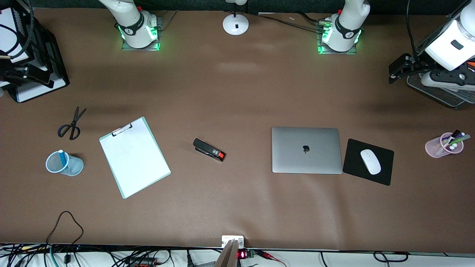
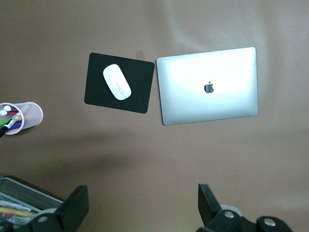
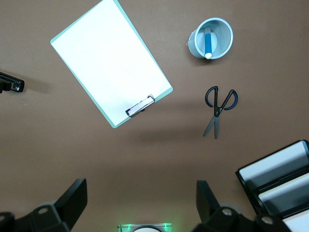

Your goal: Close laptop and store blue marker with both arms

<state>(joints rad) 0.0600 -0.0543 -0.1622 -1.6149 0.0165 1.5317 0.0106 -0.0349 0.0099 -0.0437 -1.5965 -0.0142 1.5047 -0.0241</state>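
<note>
The laptop lies closed on the table, just beside the mouse pad. The blue marker stands in a mesh cup near the right arm's end. The left gripper and right gripper hang open, holding nothing.

The silver-grey laptop lies shut and flat on the brown surface, dark apple logo up, toward the left arm's end. The blue marker stands tilted in a pale blue mesh cup near the right arm's end, well apart from the laptop.
</note>
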